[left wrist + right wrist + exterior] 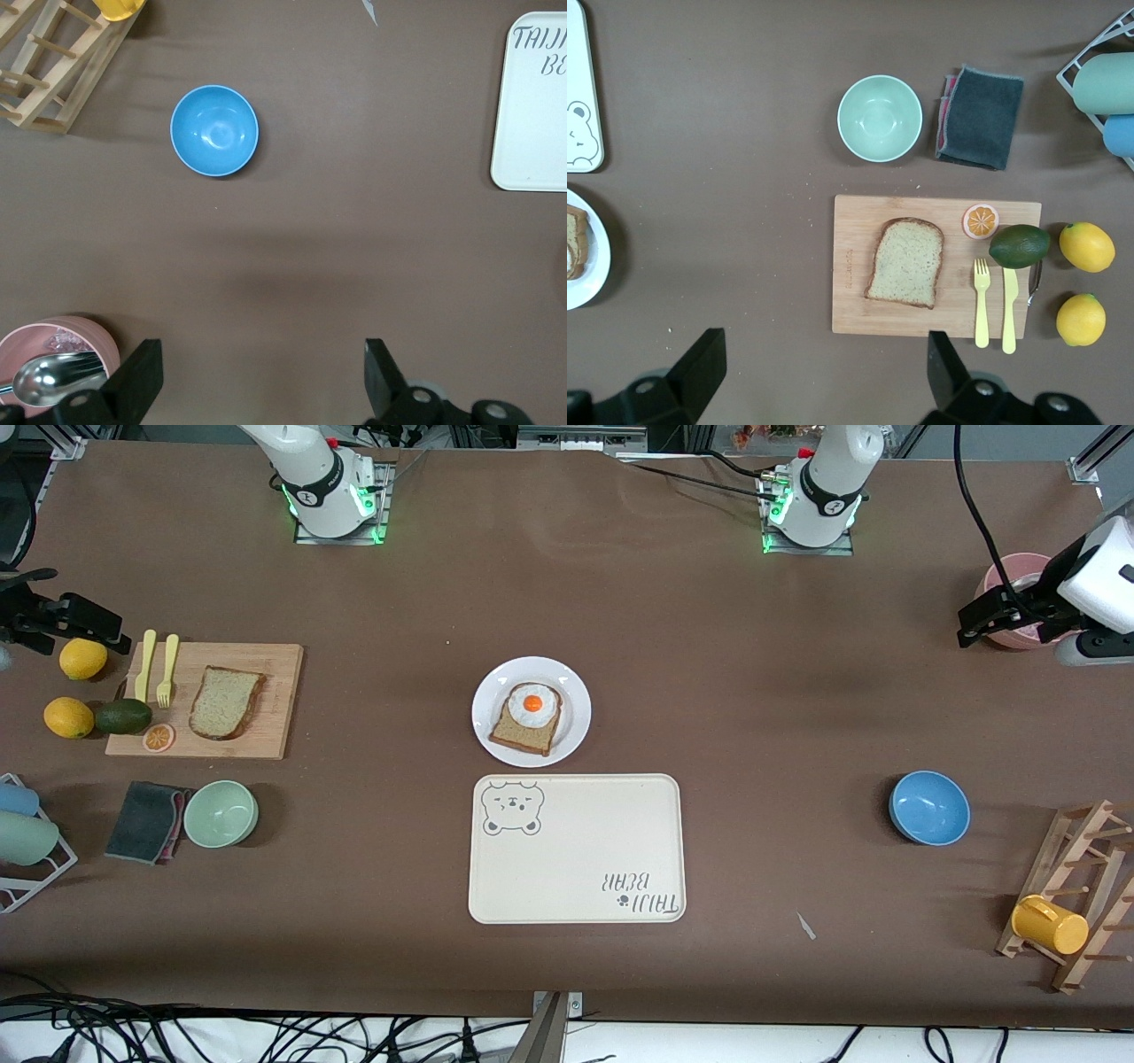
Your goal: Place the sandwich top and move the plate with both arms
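Note:
The sandwich top [227,702] is a plain brown bread slice lying on a wooden cutting board [276,691] toward the right arm's end of the table; it also shows in the right wrist view [905,262]. The white plate [574,693] sits mid-table and bears a bread slice with a fried egg [530,716]; its edge shows in the right wrist view [595,257]. My right gripper [66,618] [824,372] is open and empty, up over the table beside the board. My left gripper [979,620] [261,376] is open and empty, up beside a pink bowl [58,363].
A cream bear tray [576,848] lies nearer the camera than the plate. A blue bowl [928,807] and a wooden rack with a yellow mug [1050,924] are at the left arm's end. A green bowl [221,813], cloth [146,821], lemons [82,658], avocado [123,716] and cutlery [166,669] surround the board.

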You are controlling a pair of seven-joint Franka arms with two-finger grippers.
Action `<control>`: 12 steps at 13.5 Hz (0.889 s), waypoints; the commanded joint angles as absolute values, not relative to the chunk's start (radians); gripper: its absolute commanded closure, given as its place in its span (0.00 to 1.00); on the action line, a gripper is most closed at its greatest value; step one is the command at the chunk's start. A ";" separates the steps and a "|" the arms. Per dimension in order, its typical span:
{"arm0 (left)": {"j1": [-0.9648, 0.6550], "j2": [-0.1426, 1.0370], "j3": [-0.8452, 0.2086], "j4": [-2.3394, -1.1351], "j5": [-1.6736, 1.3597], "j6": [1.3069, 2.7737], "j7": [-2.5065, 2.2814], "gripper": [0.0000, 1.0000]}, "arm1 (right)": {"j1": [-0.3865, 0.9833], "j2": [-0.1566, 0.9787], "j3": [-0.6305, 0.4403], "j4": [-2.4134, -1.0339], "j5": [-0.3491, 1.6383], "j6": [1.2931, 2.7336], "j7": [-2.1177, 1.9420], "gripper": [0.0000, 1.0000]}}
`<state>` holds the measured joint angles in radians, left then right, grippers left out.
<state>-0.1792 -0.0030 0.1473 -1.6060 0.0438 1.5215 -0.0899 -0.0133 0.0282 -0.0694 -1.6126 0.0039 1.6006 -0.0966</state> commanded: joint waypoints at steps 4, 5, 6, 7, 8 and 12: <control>-0.189 0.003 0.127 -1.599 0.067 1.502 -0.069 0.00 | -0.017 0.008 -0.061 -1.632 -0.006 1.609 -0.098 0.00; -0.190 0.020 0.127 -1.591 0.066 1.502 -0.069 0.00 | -0.017 0.008 -0.061 -1.632 -0.006 1.609 -0.098 0.00; -0.190 0.028 0.129 -1.588 0.049 1.506 -0.069 0.00 | -0.017 0.008 -0.061 -1.632 -0.006 1.608 -0.098 0.00; -0.189 0.028 0.130 -1.588 0.019 1.514 -0.071 0.00 | -0.017 0.008 -0.061 -1.632 -0.005 1.608 -0.098 0.00; -0.189 0.028 0.132 -1.588 0.011 1.519 -0.071 0.00 | -0.017 0.008 -0.061 -1.632 -0.005 1.609 -0.098 0.00; -0.189 0.029 0.137 -1.589 0.009 1.551 -0.072 0.00 | -0.017 0.008 -0.061 -1.632 -0.003 1.608 -0.098 0.00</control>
<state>-0.1881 0.0235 0.1286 -1.6056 0.0329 1.5441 -0.0898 -0.0133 0.0282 -0.0689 -1.6126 0.0039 1.6005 -0.0966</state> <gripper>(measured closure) 0.000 0.000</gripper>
